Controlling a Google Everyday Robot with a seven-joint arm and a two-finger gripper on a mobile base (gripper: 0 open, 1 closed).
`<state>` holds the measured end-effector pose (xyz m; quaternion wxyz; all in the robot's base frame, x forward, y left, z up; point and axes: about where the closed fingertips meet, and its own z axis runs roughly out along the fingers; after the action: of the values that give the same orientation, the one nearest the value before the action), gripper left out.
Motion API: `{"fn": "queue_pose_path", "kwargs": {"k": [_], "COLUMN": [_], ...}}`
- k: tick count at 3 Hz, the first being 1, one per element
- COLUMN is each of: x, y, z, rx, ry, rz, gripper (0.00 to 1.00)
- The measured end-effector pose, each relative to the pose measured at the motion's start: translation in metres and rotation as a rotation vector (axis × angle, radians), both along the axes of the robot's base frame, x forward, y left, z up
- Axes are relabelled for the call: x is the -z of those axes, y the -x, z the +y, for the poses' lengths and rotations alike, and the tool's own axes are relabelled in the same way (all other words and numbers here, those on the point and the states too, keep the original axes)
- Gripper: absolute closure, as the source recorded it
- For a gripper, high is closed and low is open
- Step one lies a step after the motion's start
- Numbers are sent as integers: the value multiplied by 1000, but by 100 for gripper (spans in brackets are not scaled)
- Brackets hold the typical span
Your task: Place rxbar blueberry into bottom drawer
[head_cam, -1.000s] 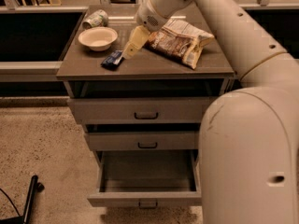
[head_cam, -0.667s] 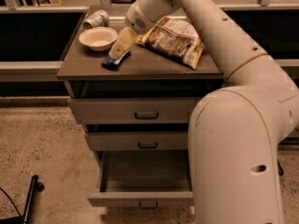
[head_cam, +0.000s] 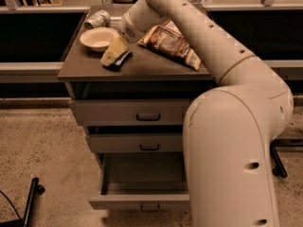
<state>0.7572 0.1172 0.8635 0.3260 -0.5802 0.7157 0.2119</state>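
The gripper is down on the top of the cabinet, towards that top's front left, touching or just over the rxbar blueberry, which lies flat there with its dark end showing past the tan tip. Whether the gripper is wide, narrow or closed on the bar cannot be told. A pale bowl sits at the top's left, a crushed can at its back left corner, and a chip bag towards its right. The bottom drawer, lowest in the cabinet, stands pulled open.
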Motion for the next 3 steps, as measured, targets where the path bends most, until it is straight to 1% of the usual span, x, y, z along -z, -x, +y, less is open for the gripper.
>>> {"fn": "queue_pose_path", "kwargs": {"k": [1, 2, 3], "x": [9, 19, 30], "y": [-9, -15, -19], "z": [0, -6, -9], "rx": [41, 73, 81], "ry": [17, 34, 45], "rz": [-14, -12, 6], "gripper": [0, 0, 18]}}
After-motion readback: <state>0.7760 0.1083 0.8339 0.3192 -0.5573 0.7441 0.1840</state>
